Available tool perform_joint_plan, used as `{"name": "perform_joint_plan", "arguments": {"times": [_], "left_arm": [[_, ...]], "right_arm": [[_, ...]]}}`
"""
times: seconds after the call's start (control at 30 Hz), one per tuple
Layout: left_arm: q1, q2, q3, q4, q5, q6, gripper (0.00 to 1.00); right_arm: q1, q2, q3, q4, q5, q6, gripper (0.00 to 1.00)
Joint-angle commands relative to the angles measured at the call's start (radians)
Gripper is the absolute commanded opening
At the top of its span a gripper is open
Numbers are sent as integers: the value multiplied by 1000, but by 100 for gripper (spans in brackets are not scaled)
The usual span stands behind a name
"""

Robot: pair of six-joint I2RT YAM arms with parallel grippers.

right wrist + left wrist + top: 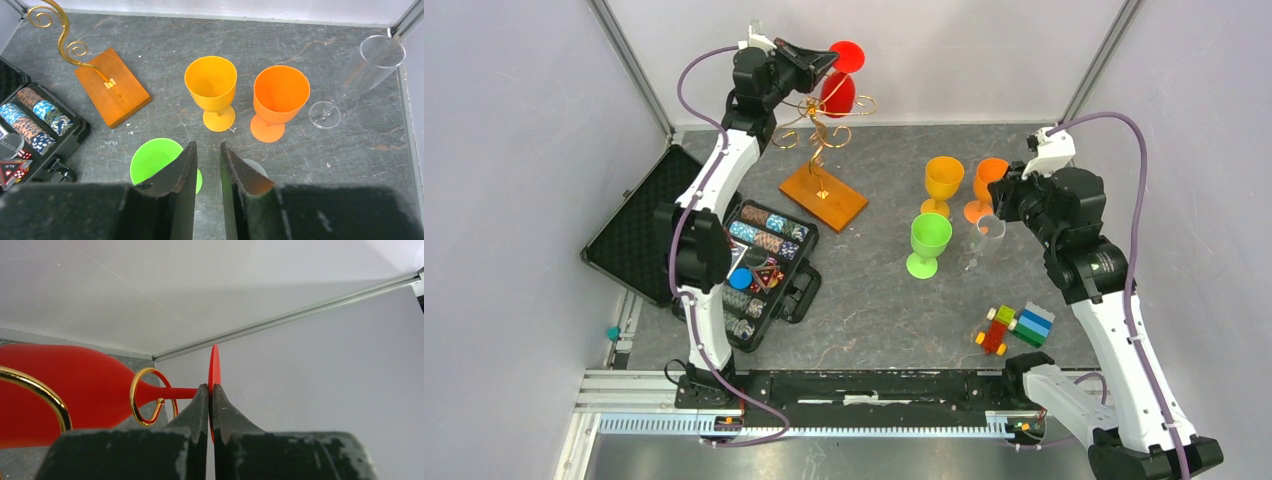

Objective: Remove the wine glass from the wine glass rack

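The right end effector [207, 146] hangs over the grey marbled worktop [200, 35], its two dark fingers a narrow gap apart with nothing between them. Just beneath its left finger stands a green goblet [155, 160]. Beyond, a yellow goblet [211, 82] and an orange goblet [279, 95] stand side by side, with a clear champagne flute [367, 65] at their right. At the left are the wine glass rack [112, 87], its gold stem rising from the wooden base, and an open poker chip case [37, 120].
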Motion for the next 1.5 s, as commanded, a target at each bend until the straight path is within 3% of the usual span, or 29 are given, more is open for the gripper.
{"name": "perform_joint_plan", "arguments": {"times": [0.0,0.33,1.0,1.17,1.37,1.47], "left_arm": [[-1,-25,28,65,76,-20,2],[10,-134,-48,-2,86,39,2],[64,-217,-107,-79,-33,97,2],[69,-222,-170,58,-59,60,2],[74,-162,-135,197,-67,52,2],[76,-122,-105,286,-31,48,2]], "right_arm": [[-3,-23,-2,53,-68,17,30],[-4,-66,-17,103,-99,54,41],[-4,-92,-33,106,-66,73,46],[-3,-92,-38,109,-66,73,48],[-3,-106,-54,129,-97,69,50],[-3,-141,-86,170,-110,67,56]]}}
